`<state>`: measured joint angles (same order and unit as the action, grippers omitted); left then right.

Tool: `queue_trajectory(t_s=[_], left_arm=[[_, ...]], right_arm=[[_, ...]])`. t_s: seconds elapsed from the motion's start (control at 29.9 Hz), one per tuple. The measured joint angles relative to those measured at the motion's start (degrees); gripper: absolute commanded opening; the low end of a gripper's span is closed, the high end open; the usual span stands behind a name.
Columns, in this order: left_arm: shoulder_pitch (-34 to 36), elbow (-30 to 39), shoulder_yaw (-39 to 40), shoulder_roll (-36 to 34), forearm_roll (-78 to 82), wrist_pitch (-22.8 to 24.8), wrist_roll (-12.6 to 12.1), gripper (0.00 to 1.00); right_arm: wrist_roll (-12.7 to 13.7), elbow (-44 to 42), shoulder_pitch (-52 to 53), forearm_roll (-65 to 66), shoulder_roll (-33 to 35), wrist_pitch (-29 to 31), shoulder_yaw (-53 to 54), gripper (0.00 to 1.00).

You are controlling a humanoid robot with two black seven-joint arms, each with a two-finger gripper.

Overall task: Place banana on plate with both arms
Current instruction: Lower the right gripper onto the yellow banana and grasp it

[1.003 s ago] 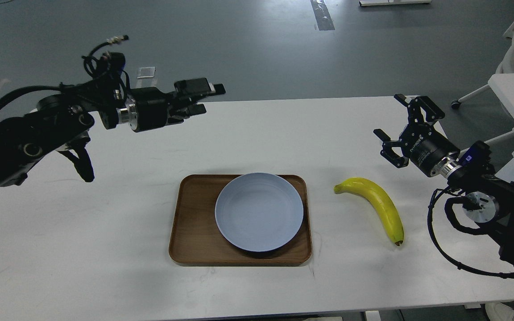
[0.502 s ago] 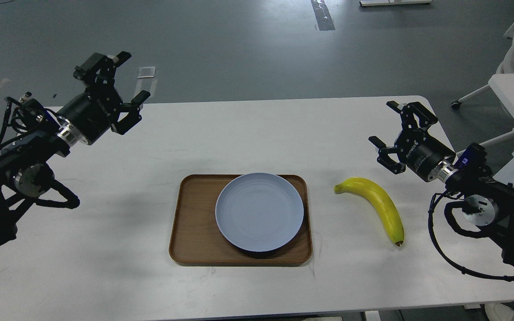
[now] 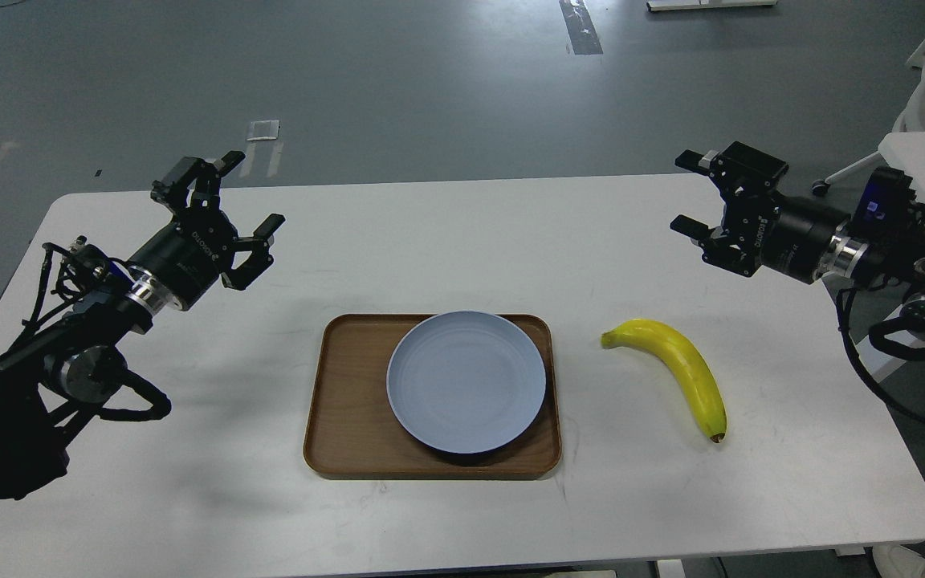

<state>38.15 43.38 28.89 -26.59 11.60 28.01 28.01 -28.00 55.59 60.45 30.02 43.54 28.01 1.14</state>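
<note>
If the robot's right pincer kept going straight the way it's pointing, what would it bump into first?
Probably nothing. The open right pincer points leftward across the white table, seemingly above its bare far part. The curved yellow banana lies nearer the camera, out of that line. Depth is hard to judge.

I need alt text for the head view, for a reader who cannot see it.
A yellow banana lies on a white table, right of an empty pale blue plate that sits on a brown wooden tray. Two black robot arms hover at either side, the left gripper and the right gripper both with jaws open and holding nothing.
</note>
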Motion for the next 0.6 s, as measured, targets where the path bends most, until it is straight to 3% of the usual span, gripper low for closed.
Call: queue_trajectory(t_s=[0.27, 0.6], left_arm=[[0.00, -0.05, 0.38, 0.00, 0.06, 0.00, 0.00, 0.98], [0.00, 0.10, 0.40, -0.46, 0.17, 0.00, -0.06, 0.98]], right_arm=[[-0.01, 0.15, 14.25, 26.22, -2.79, 0.00, -15.31, 1.00], [-0.01, -0.06, 19.26, 47.06, -8.12, -0.01, -30.94, 1.00]])
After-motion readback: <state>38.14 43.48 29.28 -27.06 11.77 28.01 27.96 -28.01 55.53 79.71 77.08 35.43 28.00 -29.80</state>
